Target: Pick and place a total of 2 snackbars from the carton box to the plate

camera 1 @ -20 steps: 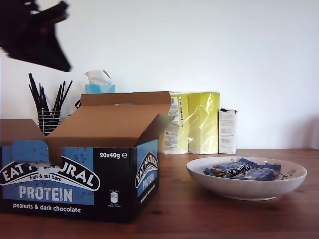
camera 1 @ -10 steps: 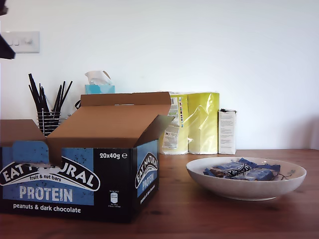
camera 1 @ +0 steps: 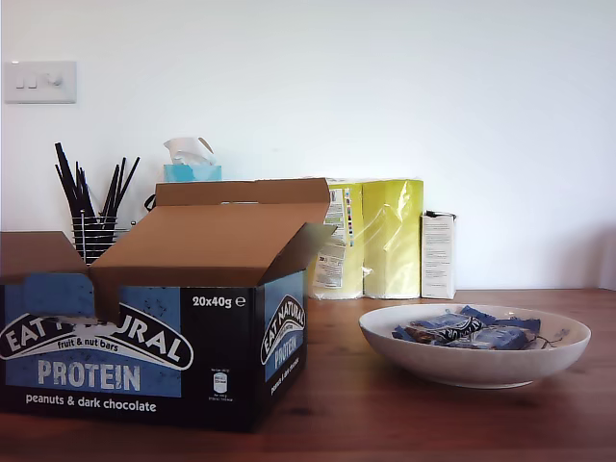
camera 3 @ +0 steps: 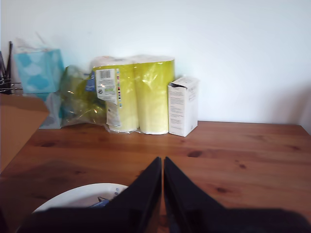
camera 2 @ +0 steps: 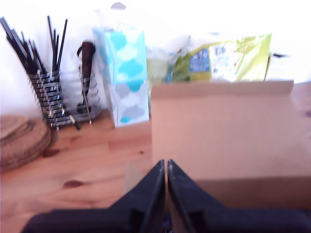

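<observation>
The carton box stands open at the exterior view's left, its brown flaps raised; what lies inside is hidden. At that view's right the plate holds blue-wrapped snackbars in a small pile. No arm shows in the exterior view. My first gripper is shut with nothing between its fingers, above a brown flap of the carton box. My second gripper is also shut and empty, over the table just beyond the plate's rim, where a blue corner of a snackbar peeks out.
Along the back wall stand a wire holder of black sticks, a tissue box, a yellow-wrapped roll pack and a slim white box. Woven mats lie beside the holder. Bare wooden tabletop separates box and plate.
The dark arm at the exterior view's upper left has moved up and left, out of the picture. The box, plate and snackbars have not moved.
</observation>
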Robot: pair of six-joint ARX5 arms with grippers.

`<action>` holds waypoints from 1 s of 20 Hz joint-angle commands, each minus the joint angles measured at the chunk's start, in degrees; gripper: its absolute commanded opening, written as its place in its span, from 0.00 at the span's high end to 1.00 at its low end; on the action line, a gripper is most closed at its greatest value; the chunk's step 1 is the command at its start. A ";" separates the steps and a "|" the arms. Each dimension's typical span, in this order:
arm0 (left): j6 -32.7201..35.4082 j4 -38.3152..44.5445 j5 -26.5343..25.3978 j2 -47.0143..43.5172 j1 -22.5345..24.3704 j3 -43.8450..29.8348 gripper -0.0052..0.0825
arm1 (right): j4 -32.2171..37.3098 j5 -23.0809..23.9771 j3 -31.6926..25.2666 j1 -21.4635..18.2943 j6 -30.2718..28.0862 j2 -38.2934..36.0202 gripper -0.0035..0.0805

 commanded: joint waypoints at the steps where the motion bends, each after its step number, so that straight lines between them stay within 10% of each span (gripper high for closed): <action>1: 0.00 -0.09 0.00 -3.13 -0.02 -2.71 0.96 | 0.52 -0.42 -2.05 0.37 -0.17 -1.79 0.97; 20: 0.20 -20.00 -2.08 -22.86 -0.02 -2.78 0.96 | -11.74 -2.01 -1.49 0.35 0.39 -15.39 0.97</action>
